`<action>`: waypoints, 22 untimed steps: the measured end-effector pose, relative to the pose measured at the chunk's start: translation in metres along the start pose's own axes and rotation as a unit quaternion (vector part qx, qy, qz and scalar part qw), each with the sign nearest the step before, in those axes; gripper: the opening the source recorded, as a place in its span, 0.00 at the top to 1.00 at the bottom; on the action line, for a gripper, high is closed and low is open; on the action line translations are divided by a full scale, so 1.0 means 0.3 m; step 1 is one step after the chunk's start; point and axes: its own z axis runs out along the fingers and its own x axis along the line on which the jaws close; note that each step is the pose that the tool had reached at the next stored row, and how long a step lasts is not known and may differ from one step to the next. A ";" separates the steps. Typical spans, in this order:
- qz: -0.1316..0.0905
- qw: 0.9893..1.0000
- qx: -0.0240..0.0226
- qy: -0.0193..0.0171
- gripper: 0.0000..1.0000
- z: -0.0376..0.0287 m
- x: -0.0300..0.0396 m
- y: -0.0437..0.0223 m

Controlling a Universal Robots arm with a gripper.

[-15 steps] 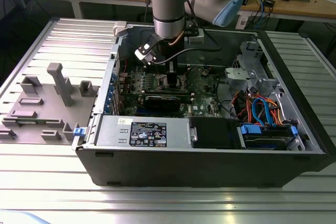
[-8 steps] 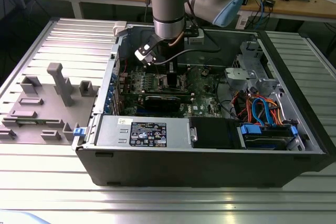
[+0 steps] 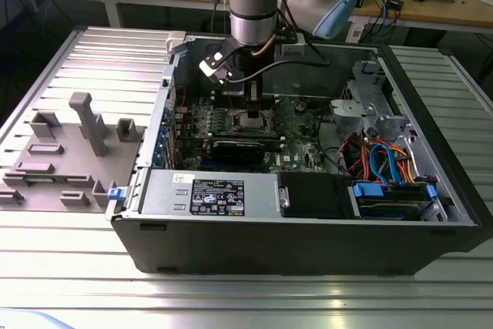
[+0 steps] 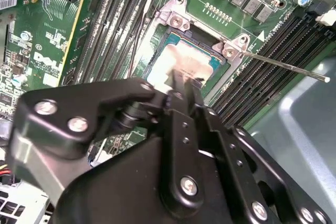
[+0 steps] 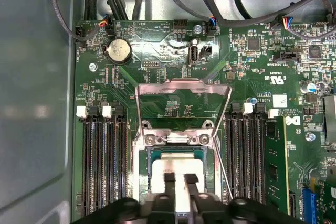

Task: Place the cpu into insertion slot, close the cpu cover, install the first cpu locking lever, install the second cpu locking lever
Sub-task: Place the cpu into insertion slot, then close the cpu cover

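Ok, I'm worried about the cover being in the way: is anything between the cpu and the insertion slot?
Nothing visible. The cpu cover stands swung open, clear of the insertion slot. A locking lever sticks out to one side. The cpu looks to be down in the slot, beneath the gripper.

an open computer case (image 3: pixel 308 244) sits on a ribbed metal table (image 3: pixel 431 298), the robot arm (image 3: pixel 253 5) at twelve o'clock with its gripper (image 3: pixel 252 109) low over the green motherboard (image 3: pixel 196 119), grey plastic blocks (image 3: pixel 85 125) outside the case at nine o'clock, and blue and orange cables (image 3: pixel 375 163) inside it at three o'clock.
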 end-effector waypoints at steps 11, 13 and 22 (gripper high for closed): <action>0.000 1.000 0.000 0.000 0.89 0.000 0.000 0.001; 0.000 1.000 0.000 0.000 0.89 0.000 0.000 0.001; 0.000 1.000 0.004 0.000 0.89 -0.001 0.000 0.004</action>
